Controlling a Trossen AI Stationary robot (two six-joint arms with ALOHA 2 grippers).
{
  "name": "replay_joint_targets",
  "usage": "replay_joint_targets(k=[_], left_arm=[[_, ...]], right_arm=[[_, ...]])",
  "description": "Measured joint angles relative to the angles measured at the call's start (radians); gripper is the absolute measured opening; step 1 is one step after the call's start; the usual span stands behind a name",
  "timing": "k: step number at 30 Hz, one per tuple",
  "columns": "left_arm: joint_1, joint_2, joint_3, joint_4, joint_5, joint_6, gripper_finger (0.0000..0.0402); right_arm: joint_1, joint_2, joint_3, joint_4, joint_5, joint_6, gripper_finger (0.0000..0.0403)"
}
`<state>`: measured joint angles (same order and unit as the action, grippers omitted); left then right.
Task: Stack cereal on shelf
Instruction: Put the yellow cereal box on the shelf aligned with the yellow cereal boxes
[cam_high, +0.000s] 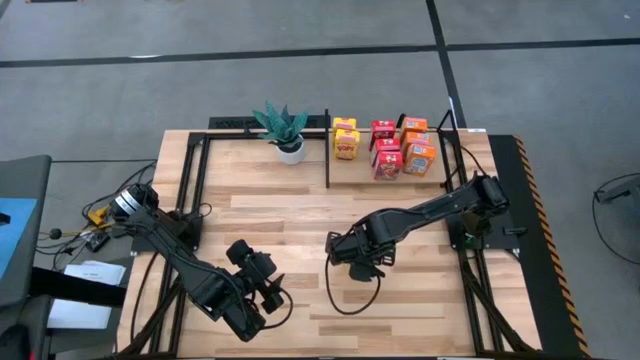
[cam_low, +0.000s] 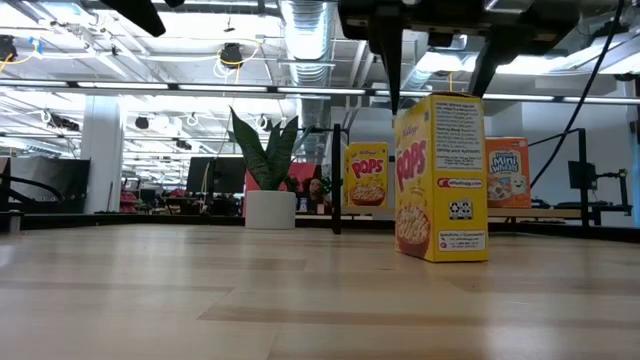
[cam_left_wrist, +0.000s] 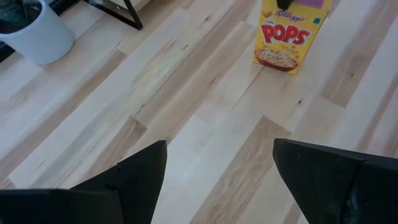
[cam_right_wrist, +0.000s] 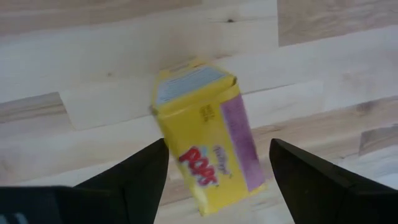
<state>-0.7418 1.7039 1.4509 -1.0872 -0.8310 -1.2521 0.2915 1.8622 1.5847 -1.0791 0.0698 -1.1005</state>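
A yellow Pops cereal box stands upright on its base on the wooden table, near the middle; it also shows in the left wrist view. My right gripper hangs open right above it, one finger on each side of the box's top, touching nothing that I can see. In the high view the gripper hides the box. My left gripper is open and empty near the front left. Several yellow, red and orange cereal boxes stand on the shelf at the far side.
A potted green plant in a white pot stands at the far edge, left of the shelf's black post. Black rails run along the table's left and right sides. Bare wood lies between the two grippers and the shelf.
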Motion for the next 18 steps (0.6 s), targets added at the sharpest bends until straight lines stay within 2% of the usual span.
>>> replay_joint_targets(k=[11,18], left_arm=[[0.0,0.0,0.0,0.0,-0.006,-0.016,0.0286],[0.0,0.0,0.0,0.0,-0.022,-0.013,0.0286]], right_arm=[[0.002,0.037,-0.001,0.007,0.011,0.019,0.0299],[0.002,0.03,-0.001,-0.027,0.012,0.031,0.0265]])
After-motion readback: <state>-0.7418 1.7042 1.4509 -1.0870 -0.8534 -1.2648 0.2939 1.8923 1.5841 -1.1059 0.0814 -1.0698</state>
